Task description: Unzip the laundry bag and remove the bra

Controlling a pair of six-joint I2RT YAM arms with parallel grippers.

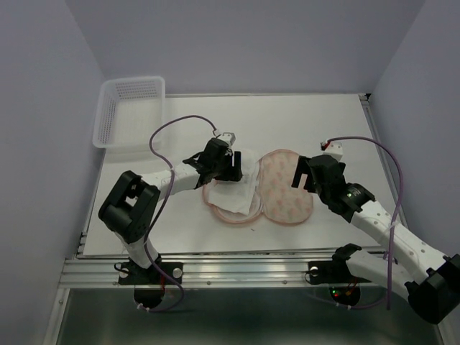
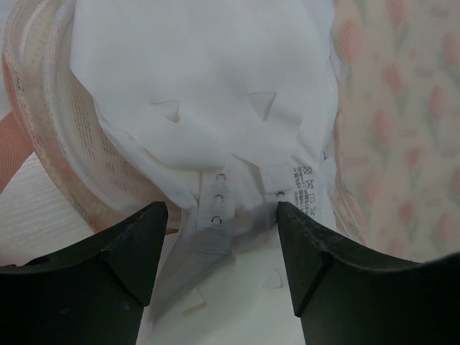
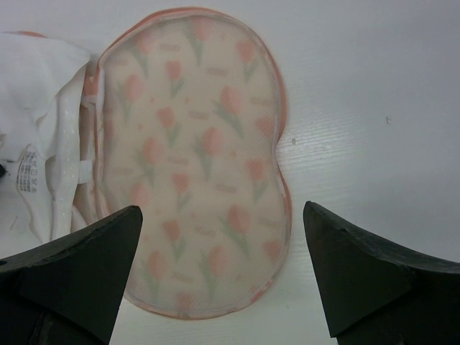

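The laundry bag [image 1: 287,190] lies unzipped and spread flat in two lobes at mid table. Its printed half also shows in the right wrist view [image 3: 201,158]. The white bra [image 1: 244,190] lies in the bag's left half, partly spilling over its rim. My left gripper [image 1: 231,171] hovers over the bra's far end. In the left wrist view this gripper [image 2: 223,237] is open, with the bra [image 2: 201,93], its hook band and its care label between the jaws. My right gripper [image 1: 300,176] is open and empty over the printed half's right edge [image 3: 223,244].
A white plastic mesh basket [image 1: 129,108] stands at the back left corner. The bag's pink edging [image 2: 43,108] curves round the bra on the left. White table [image 3: 374,108] lies to the right of the bag.
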